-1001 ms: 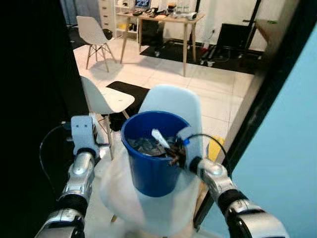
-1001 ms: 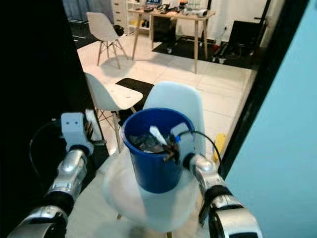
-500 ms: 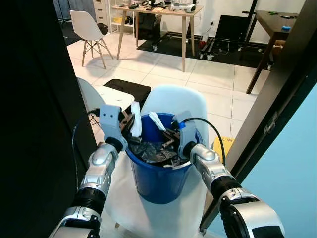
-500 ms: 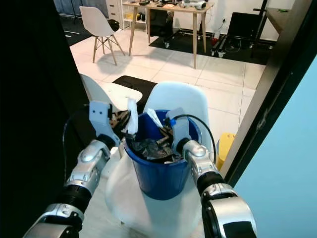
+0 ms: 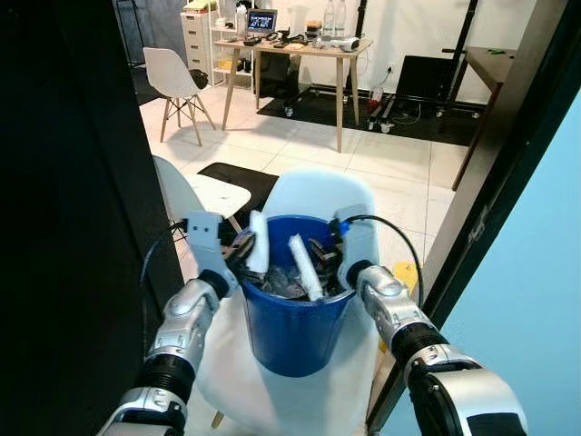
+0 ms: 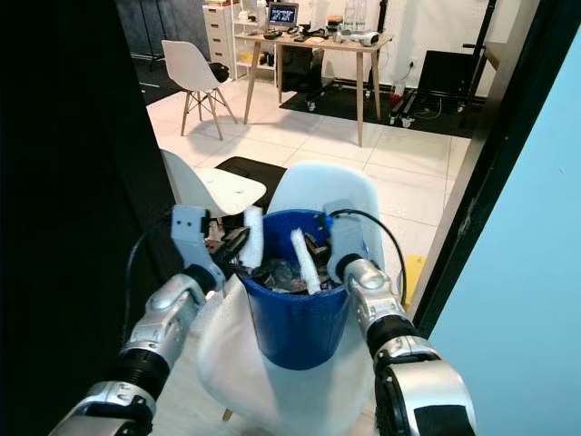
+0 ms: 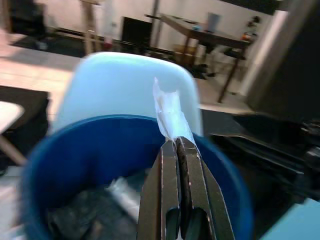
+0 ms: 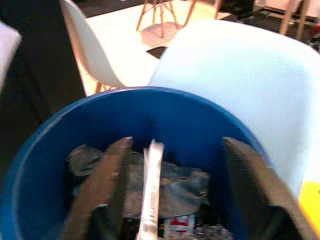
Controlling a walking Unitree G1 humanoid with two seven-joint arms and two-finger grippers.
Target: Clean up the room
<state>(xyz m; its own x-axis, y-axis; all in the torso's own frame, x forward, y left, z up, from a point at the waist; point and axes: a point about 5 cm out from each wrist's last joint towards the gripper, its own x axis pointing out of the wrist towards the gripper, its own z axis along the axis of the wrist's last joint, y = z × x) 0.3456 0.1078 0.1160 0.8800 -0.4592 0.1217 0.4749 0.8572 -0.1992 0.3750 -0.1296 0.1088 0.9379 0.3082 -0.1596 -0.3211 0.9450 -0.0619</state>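
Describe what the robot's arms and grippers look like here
Both arms are silver metal with black joint bands. Each wrist carries a pale grey boxy housing with a looping black cable. The left gripper and right gripper each have two long dark fingers.

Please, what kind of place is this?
Probably a home office or workroom: a wooden desk with a small screen, white plastic chairs on a pale tiled floor, and black equipment stands.
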